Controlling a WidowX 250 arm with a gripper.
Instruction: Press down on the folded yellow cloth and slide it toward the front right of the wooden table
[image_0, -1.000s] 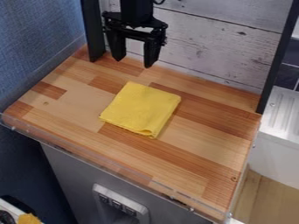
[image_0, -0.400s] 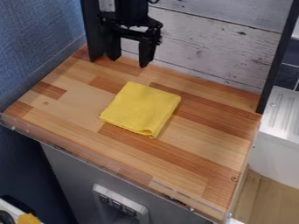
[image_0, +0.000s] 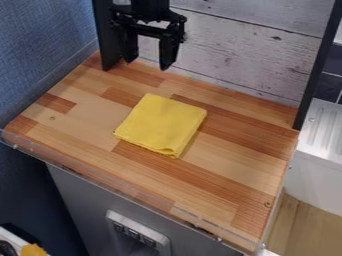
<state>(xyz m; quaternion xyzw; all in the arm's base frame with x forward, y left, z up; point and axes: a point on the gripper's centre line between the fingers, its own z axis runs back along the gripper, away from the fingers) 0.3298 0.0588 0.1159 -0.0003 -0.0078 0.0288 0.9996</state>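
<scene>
Claw: one, black, two-fingered. Fingers apart, nothing between them. Hangs above the bench's far edge, near its far left corner, just beside the left post. No contact with the cloth.

Cloth: one, yellow, folded into a flat, squarish pad. Lies near the middle of the bench, slightly toward the far left corner, clear of every edge. One corner points to the near edge; layers show there.

Progress, as judged: cloth folded and lying flat; no grasp made. Any handling by the claw is left undone. Whether the fold itself is finished cannot be told.

Surroundings: pale plank wall behind the far edge; right post at the far right corner; clear strip along the near edge; white ribbed tray beyond the right edge.
</scene>
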